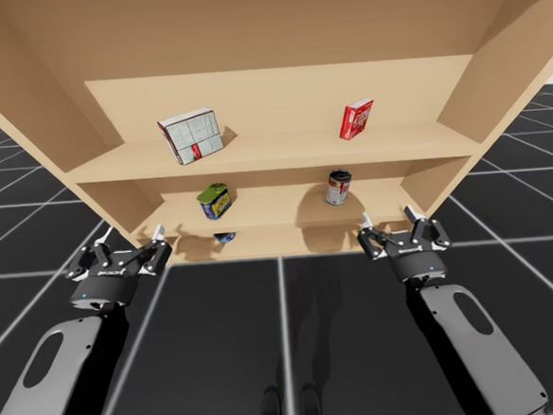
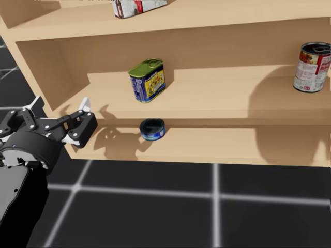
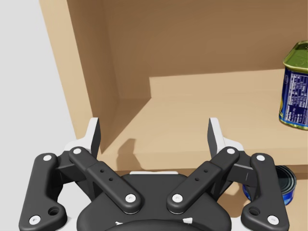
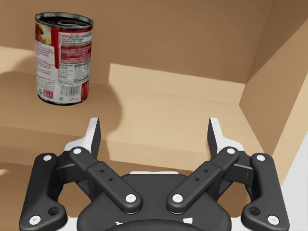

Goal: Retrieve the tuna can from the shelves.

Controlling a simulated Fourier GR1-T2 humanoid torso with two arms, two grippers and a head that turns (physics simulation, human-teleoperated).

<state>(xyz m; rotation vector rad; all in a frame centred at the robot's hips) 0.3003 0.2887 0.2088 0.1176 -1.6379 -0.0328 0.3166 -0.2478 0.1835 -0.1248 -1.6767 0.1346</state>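
While both arms hover just off the front lip of the wooden shelves (image 1: 282, 150), the tuna can (image 2: 152, 129) sits low and flat on the bottom shelf (image 2: 232, 147). It's close to the front edge, tucked under the middle board, with bare wood on either side of it. Left gripper (image 2: 59, 106) is spread wide, holding nothing and touching nothing, near the shelf's left end and apart from the can. In the left wrist view the can peeks out beside the gripper, below the middle board's edge. Just above it on the middle shelf stands a green-topped rectangular tin (image 2: 148, 80). Right gripper (image 4: 154, 130) is equally wide open and empty, facing the right corner, with a red-labelled round can (image 4: 64, 57) ahead and off to one side. Up top sit a white box (image 1: 192, 135) and a red box (image 1: 356, 119), and a dark gridded floor (image 1: 220, 344) lies underneath.
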